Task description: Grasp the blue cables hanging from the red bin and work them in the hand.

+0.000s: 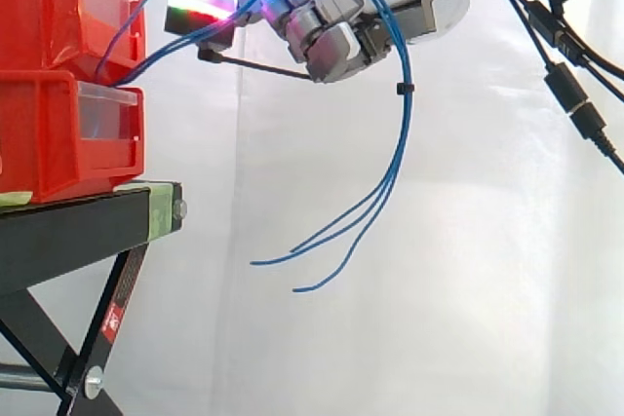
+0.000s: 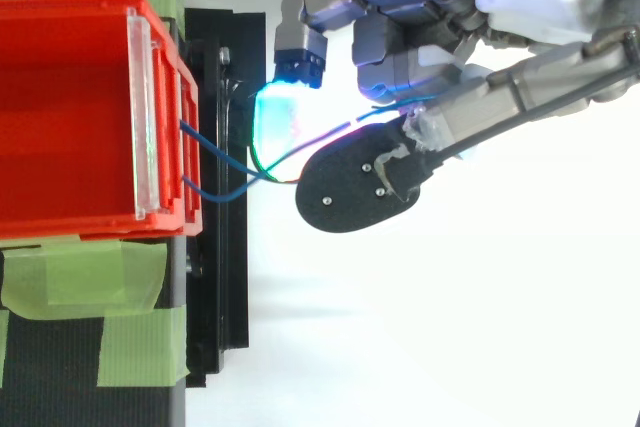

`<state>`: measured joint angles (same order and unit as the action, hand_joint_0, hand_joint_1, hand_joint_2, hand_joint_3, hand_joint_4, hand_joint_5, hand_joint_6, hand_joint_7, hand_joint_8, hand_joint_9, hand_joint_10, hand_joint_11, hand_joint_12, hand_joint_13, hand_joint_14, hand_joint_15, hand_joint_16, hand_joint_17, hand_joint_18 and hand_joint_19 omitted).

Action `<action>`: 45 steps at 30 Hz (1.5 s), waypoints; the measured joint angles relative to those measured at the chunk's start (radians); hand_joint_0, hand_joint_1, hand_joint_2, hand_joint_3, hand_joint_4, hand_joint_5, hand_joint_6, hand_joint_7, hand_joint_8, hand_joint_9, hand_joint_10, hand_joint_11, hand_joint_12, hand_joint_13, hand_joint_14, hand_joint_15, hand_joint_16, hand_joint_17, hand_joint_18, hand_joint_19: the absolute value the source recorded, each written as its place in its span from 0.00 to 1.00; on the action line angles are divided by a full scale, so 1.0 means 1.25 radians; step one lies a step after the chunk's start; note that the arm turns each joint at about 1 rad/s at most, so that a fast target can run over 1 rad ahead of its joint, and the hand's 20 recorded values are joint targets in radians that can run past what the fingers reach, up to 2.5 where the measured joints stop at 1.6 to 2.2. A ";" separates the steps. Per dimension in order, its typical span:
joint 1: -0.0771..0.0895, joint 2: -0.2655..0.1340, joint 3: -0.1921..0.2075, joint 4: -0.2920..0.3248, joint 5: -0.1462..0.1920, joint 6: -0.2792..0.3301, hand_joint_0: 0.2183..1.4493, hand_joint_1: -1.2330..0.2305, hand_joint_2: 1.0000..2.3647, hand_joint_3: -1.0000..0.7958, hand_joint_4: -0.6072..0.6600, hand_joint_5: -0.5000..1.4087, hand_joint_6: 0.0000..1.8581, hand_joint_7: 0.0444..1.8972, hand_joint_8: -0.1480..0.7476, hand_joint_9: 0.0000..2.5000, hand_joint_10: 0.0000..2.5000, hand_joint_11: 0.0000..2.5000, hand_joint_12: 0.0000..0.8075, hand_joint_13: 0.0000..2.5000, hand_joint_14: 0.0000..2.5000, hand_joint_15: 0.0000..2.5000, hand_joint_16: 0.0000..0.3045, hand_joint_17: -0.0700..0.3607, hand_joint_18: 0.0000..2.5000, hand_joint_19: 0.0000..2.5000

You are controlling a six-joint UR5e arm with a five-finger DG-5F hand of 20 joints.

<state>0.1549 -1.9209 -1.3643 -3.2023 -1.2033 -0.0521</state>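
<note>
Hand (image 1: 322,26) curled round blue cables (image 1: 402,114) | thin strands arc from red bin (image 2: 70,9), ends dangling loose

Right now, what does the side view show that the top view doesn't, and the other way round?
Side view: the blue cables arch over the hand and drop in a long curve, their loose ends hanging free in the air beside the black stand; two red bins sit stacked. Top view: two cables leave the bin front at separate spots and meet near a fingertip. Both: curled fingers holding the cables close to the bins.
</note>
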 measured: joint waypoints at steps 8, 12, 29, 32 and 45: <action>0.000 0.000 0.000 0.001 0.001 0.000 0.40 0.38 0.01 0.21 0.72 0.39 0.12 0.69 0.66 0.10 1.00 1.00 0.62 0.21 1.00 0.62 0.21 0.49 0.42 0.56; 0.000 0.000 0.000 0.001 0.001 0.000 0.38 0.38 0.01 0.18 0.70 0.39 0.11 0.70 0.65 0.10 1.00 1.00 0.61 0.20 1.00 0.62 0.20 0.48 0.43 0.59; 0.000 0.000 0.000 -0.001 0.002 0.000 0.45 0.36 0.01 0.13 0.71 0.41 0.16 0.69 0.64 0.14 1.00 1.00 0.58 0.24 1.00 0.62 0.17 0.44 0.47 0.64; 0.000 0.000 0.000 -0.001 0.003 0.000 0.51 0.34 0.01 0.17 0.69 0.41 0.23 0.67 0.63 0.16 1.00 1.00 0.56 0.25 1.00 0.62 0.16 0.42 0.49 0.66; 0.013 0.000 -0.001 -0.002 0.014 0.004 0.55 0.34 0.01 0.35 0.65 0.39 0.40 0.63 0.61 0.17 1.00 1.00 0.56 0.27 1.00 0.63 0.16 0.41 0.51 0.67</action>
<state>0.1711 -1.9205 -1.3650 -3.2044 -1.1861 -0.0472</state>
